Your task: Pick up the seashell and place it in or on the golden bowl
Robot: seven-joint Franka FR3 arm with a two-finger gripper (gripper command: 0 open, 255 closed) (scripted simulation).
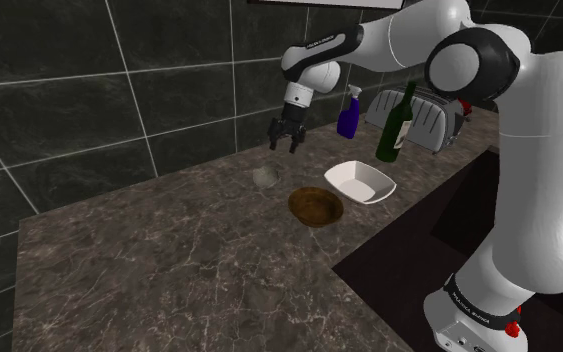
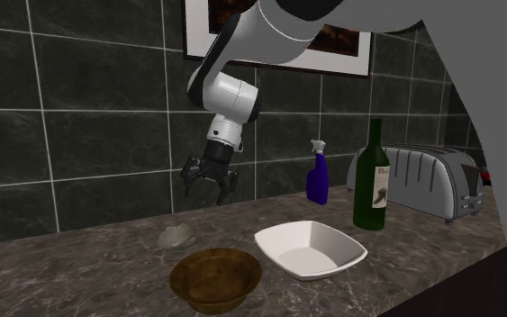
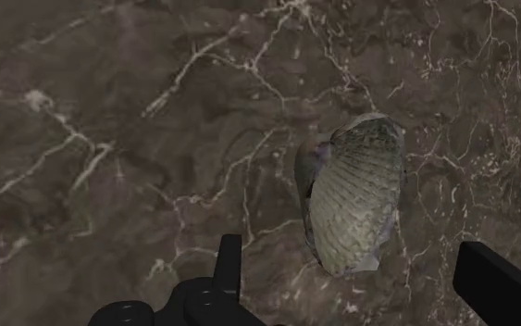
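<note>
A grey ribbed seashell (image 3: pixel 353 194) lies on the dark marble counter; it is also seen as a small grey lump (image 1: pixel 264 177) (image 2: pixel 176 237). My black gripper (image 1: pixel 285 141) (image 2: pixel 207 185) (image 3: pixel 355 278) hangs open above it, well clear of the counter, fingers (image 3: pixel 229 264) apart and holding nothing. The golden-brown bowl (image 1: pixel 316 207) (image 2: pixel 215 278) sits on the counter just in front of the shell, towards the counter's front edge.
A white square dish (image 1: pixel 359 181) (image 2: pixel 311 249) stands beside the bowl. Further along are a blue spray bottle (image 1: pixel 348 112) (image 2: pixel 316 173), a green wine bottle (image 1: pixel 398 123) (image 2: pixel 373 177) and a toaster (image 2: pixel 427 181). A dark tiled wall backs the counter.
</note>
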